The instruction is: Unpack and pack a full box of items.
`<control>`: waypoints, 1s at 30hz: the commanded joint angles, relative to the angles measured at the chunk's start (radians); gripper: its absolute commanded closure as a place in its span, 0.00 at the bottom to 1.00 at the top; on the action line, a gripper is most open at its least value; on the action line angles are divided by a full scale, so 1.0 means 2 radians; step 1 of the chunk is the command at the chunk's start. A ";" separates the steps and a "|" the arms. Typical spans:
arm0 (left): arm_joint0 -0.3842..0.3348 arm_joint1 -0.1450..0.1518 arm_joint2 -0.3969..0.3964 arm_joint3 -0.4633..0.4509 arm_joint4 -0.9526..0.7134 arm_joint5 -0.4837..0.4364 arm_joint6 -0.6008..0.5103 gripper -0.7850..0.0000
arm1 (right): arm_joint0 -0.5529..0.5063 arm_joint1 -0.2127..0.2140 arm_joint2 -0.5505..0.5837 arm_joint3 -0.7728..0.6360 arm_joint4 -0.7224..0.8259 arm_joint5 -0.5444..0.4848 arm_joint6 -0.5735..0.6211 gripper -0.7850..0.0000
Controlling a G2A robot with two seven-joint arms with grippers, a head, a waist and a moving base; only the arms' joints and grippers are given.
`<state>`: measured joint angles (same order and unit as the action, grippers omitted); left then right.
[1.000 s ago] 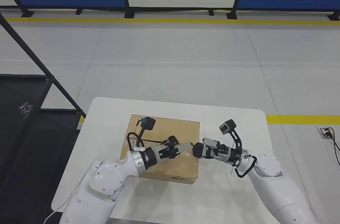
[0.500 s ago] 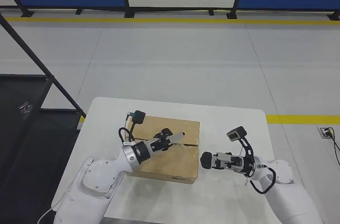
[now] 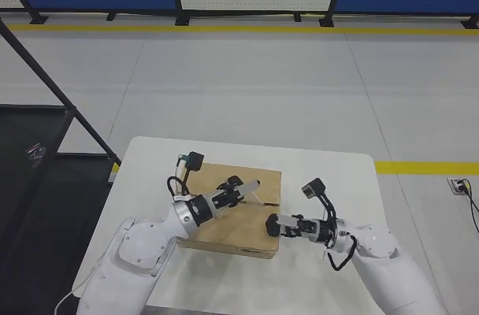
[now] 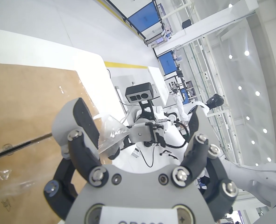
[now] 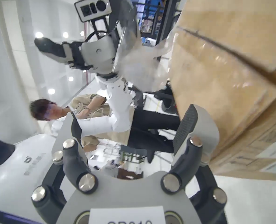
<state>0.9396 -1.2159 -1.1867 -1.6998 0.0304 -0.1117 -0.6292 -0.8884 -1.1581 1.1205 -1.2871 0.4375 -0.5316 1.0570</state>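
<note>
Your white table (image 3: 326, 169) holds the shut brown box (image 3: 224, 228) near its middle. Your left gripper (image 3: 239, 189) hangs over the box top, fingers spread wide, with a bit of clear tape (image 4: 112, 132) stuck to one. Your right gripper (image 3: 271, 225), also spread, is just beside the box's right side.
</note>
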 commanded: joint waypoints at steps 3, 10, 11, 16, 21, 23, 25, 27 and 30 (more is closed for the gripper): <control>-0.001 0.000 -0.003 0.001 -0.003 0.001 0.003 0.00 | -0.046 0.003 0.024 -0.041 -0.098 -0.158 -0.080 0.00; -0.003 0.000 -0.004 0.004 -0.008 0.002 0.005 0.00 | -0.050 0.004 0.027 -0.043 -0.104 -0.163 -0.086 0.00; -0.004 0.000 -0.004 0.004 -0.008 0.002 0.005 0.00 | -0.050 0.004 0.027 -0.043 -0.104 -0.163 -0.086 0.00; -0.004 0.000 -0.006 0.005 -0.011 0.002 0.006 0.00 | -0.067 0.002 0.038 -0.093 -0.260 -0.153 -0.166 0.00; -0.005 0.000 -0.006 0.005 -0.011 0.004 0.005 0.00 | -0.111 -0.007 0.026 -0.182 -0.483 -0.042 -0.317 0.42; -0.005 0.000 -0.006 0.005 -0.011 0.004 0.003 0.00 | -0.121 -0.011 0.013 -0.200 -0.537 0.011 -0.342 0.65; -0.005 0.000 -0.006 0.005 -0.012 0.004 0.002 0.00 | -0.122 -0.014 0.004 -0.208 -0.577 0.063 -0.359 0.71; -0.006 0.000 -0.006 0.005 -0.013 0.004 0.002 0.00 | -0.124 -0.017 -0.005 -0.217 -0.606 0.103 -0.384 0.71; -0.006 0.000 -0.005 0.005 -0.013 0.004 0.001 0.00 | -0.129 -0.022 -0.017 -0.224 -0.644 0.157 -0.427 0.70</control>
<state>0.9276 -1.2162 -1.1976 -1.6898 0.0043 -0.1048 -0.6263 -1.1431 -1.1984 1.0934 -1.7316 -0.8262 -0.2616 0.2353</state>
